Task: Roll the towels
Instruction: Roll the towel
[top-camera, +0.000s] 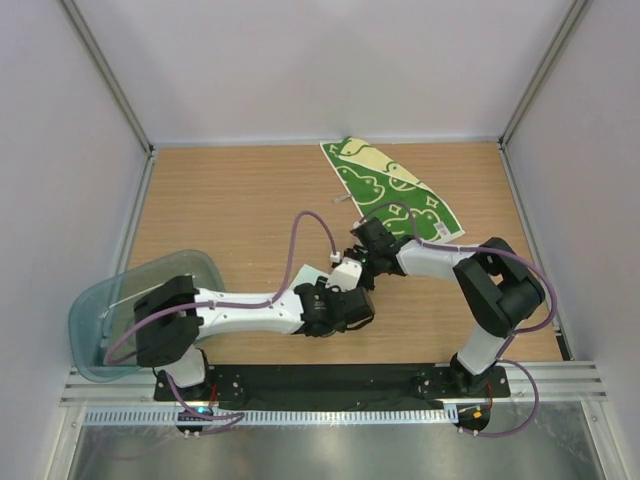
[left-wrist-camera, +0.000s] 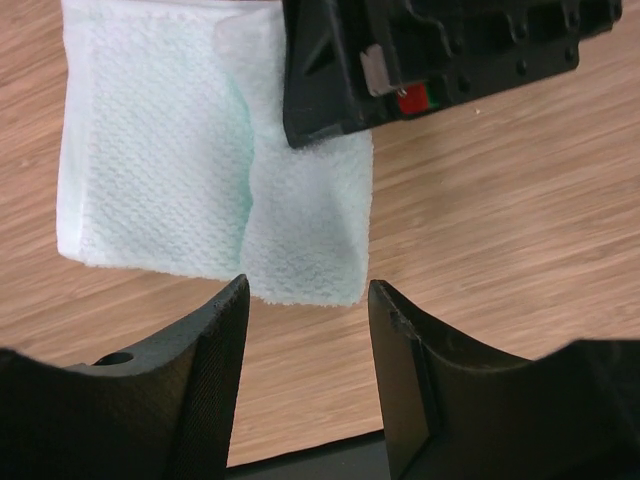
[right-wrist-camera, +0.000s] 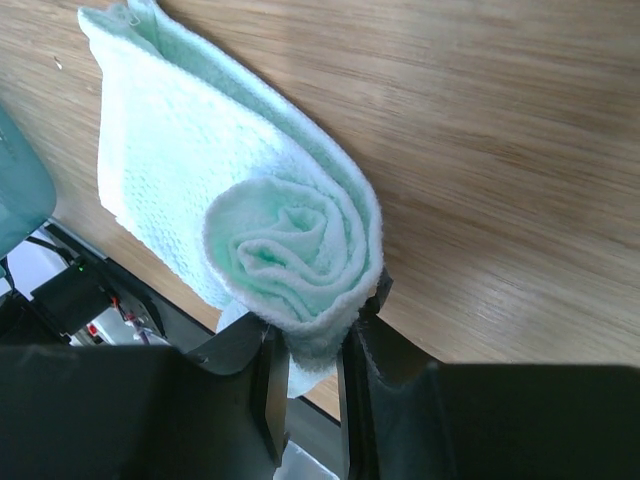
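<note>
The pale mint-blue towel (right-wrist-camera: 200, 150) lies on the wooden table, one end wound into a roll (right-wrist-camera: 290, 250). My right gripper (right-wrist-camera: 310, 340) is shut on the roll's lower edge. In the left wrist view the towel (left-wrist-camera: 190, 150) lies flat just beyond my open, empty left gripper (left-wrist-camera: 308, 300), with the right gripper's black body (left-wrist-camera: 430, 60) over its far corner. In the top view both grippers, left (top-camera: 348, 302) and right (top-camera: 363, 258), meet at the table's middle front and hide this towel. The green doodle towel (top-camera: 392, 190) lies flat at the back right.
A translucent teal-grey plastic bin (top-camera: 100, 300) sits at the front left beside the left arm's base; its edge shows in the right wrist view (right-wrist-camera: 18, 190). Grey walls enclose the table (top-camera: 230, 200) on three sides. A black base rail (top-camera: 330, 385) runs along the near edge.
</note>
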